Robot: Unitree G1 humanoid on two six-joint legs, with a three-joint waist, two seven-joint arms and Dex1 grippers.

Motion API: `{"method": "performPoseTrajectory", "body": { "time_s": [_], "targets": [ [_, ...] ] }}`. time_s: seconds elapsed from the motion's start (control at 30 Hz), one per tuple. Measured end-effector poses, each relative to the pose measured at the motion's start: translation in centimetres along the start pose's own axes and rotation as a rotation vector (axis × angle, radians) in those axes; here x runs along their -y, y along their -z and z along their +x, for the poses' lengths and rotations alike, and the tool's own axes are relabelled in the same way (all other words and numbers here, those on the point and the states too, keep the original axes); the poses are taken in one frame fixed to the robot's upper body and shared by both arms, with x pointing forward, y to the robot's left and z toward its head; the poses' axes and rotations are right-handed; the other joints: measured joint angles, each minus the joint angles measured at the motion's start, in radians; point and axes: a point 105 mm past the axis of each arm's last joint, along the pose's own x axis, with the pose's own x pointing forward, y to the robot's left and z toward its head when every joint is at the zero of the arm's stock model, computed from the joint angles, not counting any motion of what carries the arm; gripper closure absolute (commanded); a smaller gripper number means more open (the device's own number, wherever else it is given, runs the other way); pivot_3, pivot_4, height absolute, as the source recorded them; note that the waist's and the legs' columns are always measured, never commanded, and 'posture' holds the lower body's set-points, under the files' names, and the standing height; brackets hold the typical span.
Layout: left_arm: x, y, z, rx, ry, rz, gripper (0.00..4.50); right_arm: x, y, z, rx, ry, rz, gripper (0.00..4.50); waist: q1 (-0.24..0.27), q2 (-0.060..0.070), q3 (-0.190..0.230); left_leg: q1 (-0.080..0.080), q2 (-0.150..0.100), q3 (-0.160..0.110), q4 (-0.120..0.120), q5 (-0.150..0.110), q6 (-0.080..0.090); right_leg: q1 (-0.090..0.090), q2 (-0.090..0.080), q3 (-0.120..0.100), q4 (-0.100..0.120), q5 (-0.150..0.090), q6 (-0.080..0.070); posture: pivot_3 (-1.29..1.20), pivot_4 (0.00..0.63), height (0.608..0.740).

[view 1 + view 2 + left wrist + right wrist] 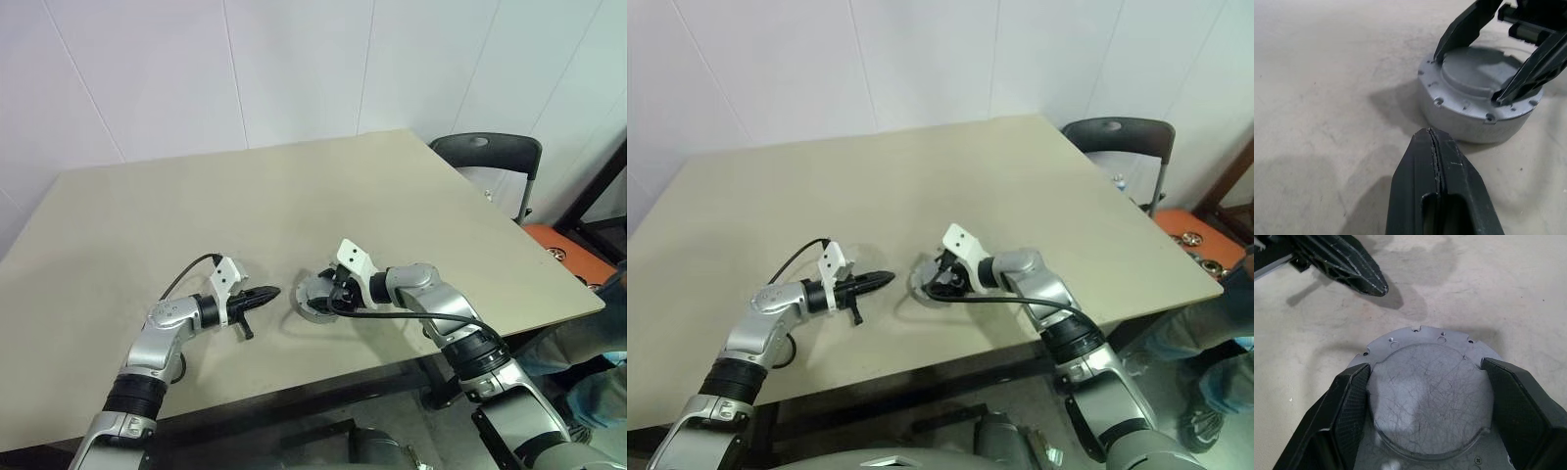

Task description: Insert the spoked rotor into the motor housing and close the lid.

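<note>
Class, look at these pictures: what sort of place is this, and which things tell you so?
Probably a workshop or test room: a plain beige table against bare white wall panels, a black folding chair, and a round grey metal motor assembly on the table.

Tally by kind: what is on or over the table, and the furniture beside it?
Motor housing with lid on: 1
Grippers: 2 (left gripper, right gripper)
Chair: 1
Total: 4
</note>
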Motion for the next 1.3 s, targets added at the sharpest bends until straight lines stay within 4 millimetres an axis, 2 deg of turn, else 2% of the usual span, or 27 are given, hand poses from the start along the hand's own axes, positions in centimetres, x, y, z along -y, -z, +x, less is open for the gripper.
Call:
{"method": "performPoseTrajectory", "body": {
  "time_s": [0.43,0.67,0.77,0.9,1.0,1.3],
  "targets": [
    [0.5,0.2,0.8,0.005,0.028,0.002,4.5,-0.2,0.9,-0.9,-0.03,-0.03,0.032,1.25,0.021,0.005,-0.012,0.001,0.0,0.002,0.0,-0.003,0.003,0.001,-0.001,-0.004,-0.001,0.0,0.0,0.0,0.0,0.74],
    [0.7,0.2,1.1,0.008,0.031,-0.001,4.5,-0.1,1.5,-1.0,-0.063,-0.032,-0.021,1.25,0.034,0.012,-0.02,0.012,0.0,0.001,0.0,-0.006,0.007,0.015,-0.001,-0.006,-0.005,-0.001,0.001,0.0,0.0,0.74],
    [0.8,0.1,1.3,0.014,0.033,0.002,4.5,0.1,2.2,-1.6,-0.029,-0.034,0.062,1.25,0.048,0.012,-0.02,0.019,0.0,0.001,-0.001,-0.009,0.009,0.021,-0.001,-0.006,-0.005,-0.005,0.006,0.0,0.0,0.74],
    [0.7,0.1,1.4,0.013,0.033,0.004,4.5,-0.4,2.4,-2.5,0.022,-0.098,0.142,1.25,0.048,0.012,-0.02,0.018,0.0,0.001,-0.001,-0.013,0.009,0.015,-0.001,-0.006,-0.001,-0.01,0.008,0.0,0.0,0.74],
    [0.7,-0.1,1.5,0.014,0.033,0.012,4.5,-0.4,2.5,-2.9,-0.007,-0.121,0.078,1.25,0.048,0.012,-0.021,0.019,-0.001,0.0,-0.002,-0.014,0.009,0.012,-0.002,-0.012,-0.002,-0.01,0.008,0.0,0.0,0.74],
    [0.6,-0.1,1.5,0.015,0.03,0.013,4.5,-0.3,2.8,-2.4,-0.029,-0.097,-0.005,1.25,0.049,0.012,-0.022,0.022,-0.001,0.001,-0.001,-0.015,0.01,0.022,-0.007,-0.02,-0.002,-0.012,0.008,0.0,0.0,0.74]
  ]
}}
